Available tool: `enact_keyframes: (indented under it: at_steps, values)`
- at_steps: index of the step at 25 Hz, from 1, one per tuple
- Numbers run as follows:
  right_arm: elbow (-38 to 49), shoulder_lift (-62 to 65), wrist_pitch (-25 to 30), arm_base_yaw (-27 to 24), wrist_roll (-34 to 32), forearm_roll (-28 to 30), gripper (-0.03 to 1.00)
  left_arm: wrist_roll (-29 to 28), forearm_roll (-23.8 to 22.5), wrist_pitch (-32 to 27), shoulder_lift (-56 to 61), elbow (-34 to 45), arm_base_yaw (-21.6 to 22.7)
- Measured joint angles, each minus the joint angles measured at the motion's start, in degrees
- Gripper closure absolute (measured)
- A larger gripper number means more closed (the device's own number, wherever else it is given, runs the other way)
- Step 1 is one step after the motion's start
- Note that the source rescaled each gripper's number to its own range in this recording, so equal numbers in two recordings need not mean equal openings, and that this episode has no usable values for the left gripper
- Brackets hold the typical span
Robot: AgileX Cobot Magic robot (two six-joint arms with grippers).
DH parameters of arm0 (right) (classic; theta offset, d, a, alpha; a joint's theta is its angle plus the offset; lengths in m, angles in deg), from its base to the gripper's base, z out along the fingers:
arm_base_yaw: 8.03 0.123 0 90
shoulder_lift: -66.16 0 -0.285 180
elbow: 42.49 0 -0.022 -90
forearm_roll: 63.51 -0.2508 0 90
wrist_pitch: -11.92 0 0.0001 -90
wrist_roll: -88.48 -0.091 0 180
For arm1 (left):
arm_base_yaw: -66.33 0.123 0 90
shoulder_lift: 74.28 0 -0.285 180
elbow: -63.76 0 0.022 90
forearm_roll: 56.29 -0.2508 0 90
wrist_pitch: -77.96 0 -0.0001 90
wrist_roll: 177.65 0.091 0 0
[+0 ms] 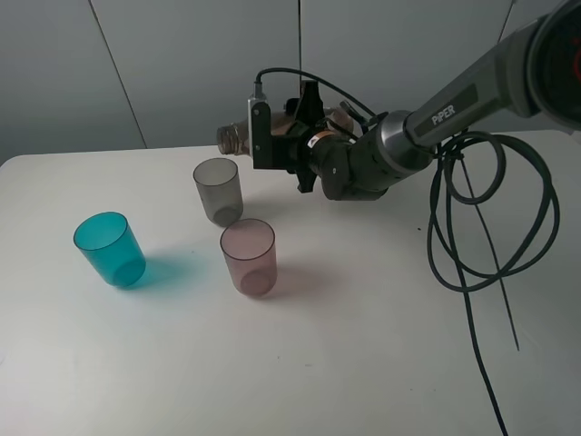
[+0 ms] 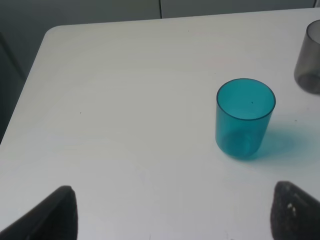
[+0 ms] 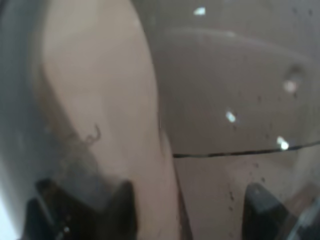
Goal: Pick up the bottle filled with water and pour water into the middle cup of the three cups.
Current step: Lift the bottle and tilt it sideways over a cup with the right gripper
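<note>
Pour step: right claw (image 1: 309, 138) pinching bottle (image 1: 232, 137), tipped flat, upper centre; next, align its mouth over grey cup (image 1: 218, 189), tilt more.

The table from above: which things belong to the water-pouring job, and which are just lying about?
In the job: bottle, tipped in the right gripper; grey cup, to be filled; pink cup; teal cup.
Just lying about: black cables beside the arm.

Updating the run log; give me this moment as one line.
right gripper: shut on bottle | bottle: tipped sideways, mouth near grey cup | left gripper: open, empty, facing teal cup
</note>
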Motion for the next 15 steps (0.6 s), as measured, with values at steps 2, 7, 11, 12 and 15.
enact_keyframes:
  at_steps: [2, 7, 11, 12, 15]
  values:
    - [0.0, 0.0, -0.12, 0.0, 0.85, -0.08, 0.97, 0.0, 0.0, 0.0, 0.0, 0.0, 0.0]
    - [0.0, 0.0, -0.45, 0.0, 3.12, -0.45, 0.97, 0.0, 0.0, 0.0, 0.0, 0.0, 0.0]
    - [0.0, 0.0, -1.16, 0.0, 5.43, -0.84, 0.97, 0.0, 0.0, 0.0, 0.0, 0.0, 0.0]
    - [0.0, 0.0, -1.16, 0.0, 6.11, -0.84, 0.97, 0.0, 0.0, 0.0, 0.0, 0.0, 0.0]
    - [-0.04, 0.0, -1.16, 0.0, 7.79, -0.84, 0.97, 0.0, 0.0, 0.0, 0.0, 0.0, 0.0]
